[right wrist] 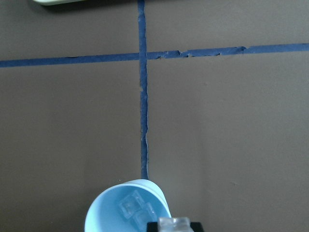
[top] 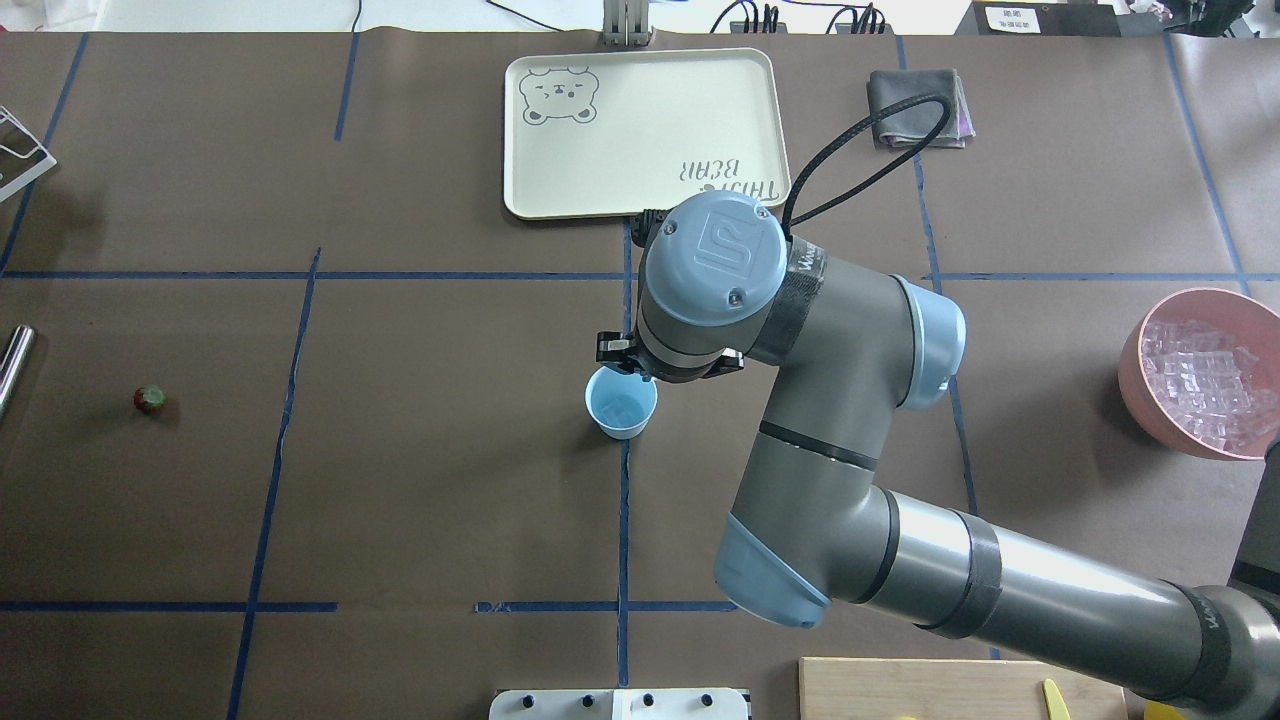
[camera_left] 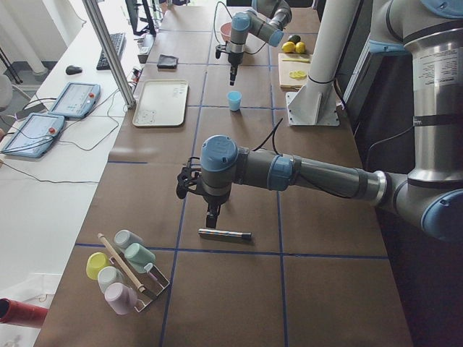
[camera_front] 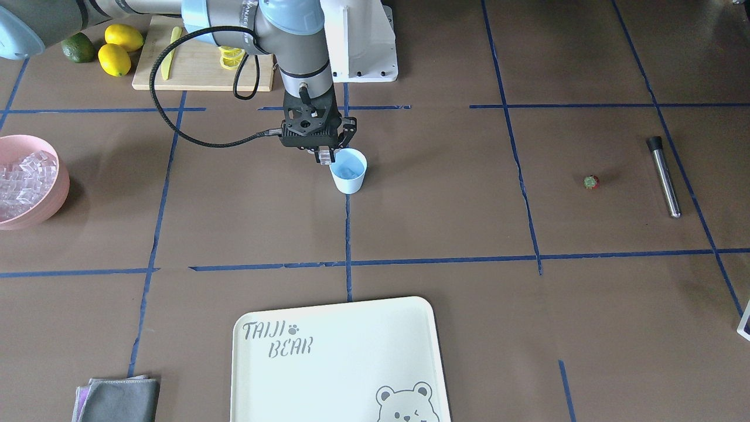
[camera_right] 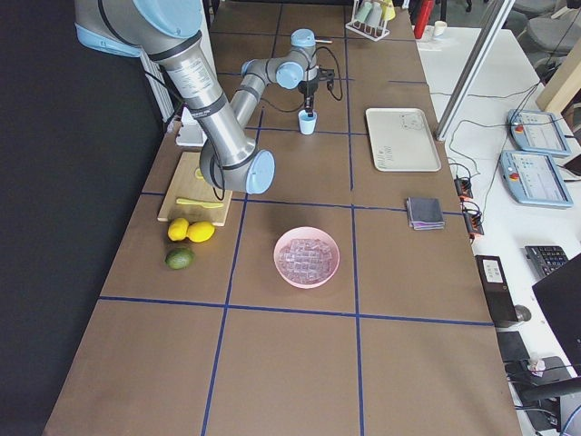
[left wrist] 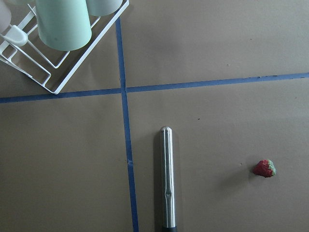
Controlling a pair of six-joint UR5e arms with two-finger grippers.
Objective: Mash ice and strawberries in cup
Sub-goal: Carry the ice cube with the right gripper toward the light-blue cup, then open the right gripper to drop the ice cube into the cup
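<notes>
The light blue cup (camera_front: 348, 172) stands upright near the table's middle, with a couple of ice cubes (right wrist: 130, 207) in its bottom. My right gripper (camera_front: 326, 155) hangs over the cup's rim, shut on a clear ice cube (right wrist: 174, 223). More ice (camera_front: 23, 179) fills the pink bowl (camera_front: 57, 190). One strawberry (left wrist: 264, 168) lies alone on the mat, next to a steel muddler (left wrist: 166, 179). My left gripper (camera_left: 212, 217) hovers above that muddler; it shows only in the exterior left view, so I cannot tell whether it is open or shut.
A cream bear-print tray (camera_front: 340, 363) lies beyond the cup, with a folded grey cloth (camera_front: 120, 398) beside it. A cutting board (camera_front: 199, 73) with lemon slices, two lemons (camera_front: 120, 47) and an avocado (camera_front: 78, 48) sit near the robot's base. A cup rack (left wrist: 63, 29) stands beyond the muddler.
</notes>
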